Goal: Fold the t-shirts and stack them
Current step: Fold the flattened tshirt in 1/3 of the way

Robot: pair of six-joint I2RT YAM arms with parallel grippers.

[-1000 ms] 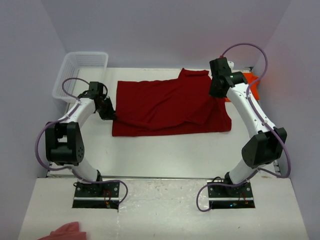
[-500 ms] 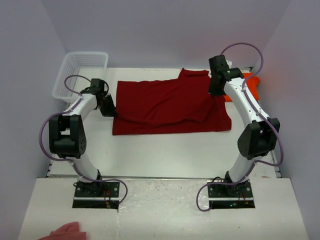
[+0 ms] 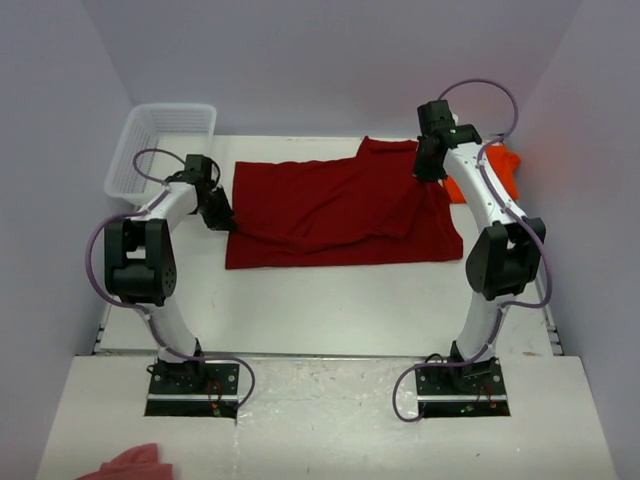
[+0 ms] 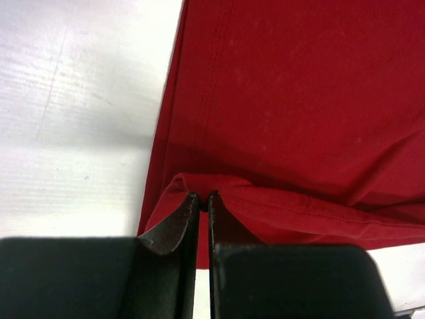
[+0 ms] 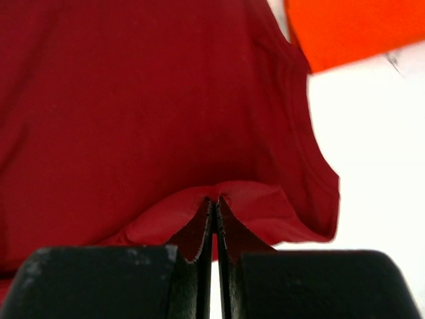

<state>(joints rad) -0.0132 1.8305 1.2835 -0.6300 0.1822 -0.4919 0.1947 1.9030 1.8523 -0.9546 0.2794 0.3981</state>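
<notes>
On white table (image 3: 330,300) w/ pale walls (image 3: 330,60), L gripper (image 4: 201,197) & R gripper (image 5: 216,201) each pinch crimson shirt (image 3: 330,205).

white table (image 3: 330,300), flat top. red shirt (image 3: 320,205) lies spread across its far half, long side running left to right, creased and doubled along the near edge, one corner poking toward the far edge. orange shirt (image 3: 503,168) sits at the far right, just beside the red one, partly hidden; can't tell if they touch. white mesh basket (image 3: 160,135) at the far-left corner, apart from the red shirt. pink cloth scrap (image 3: 135,463) on the lower near ledge (image 3: 330,430), left end.
</notes>
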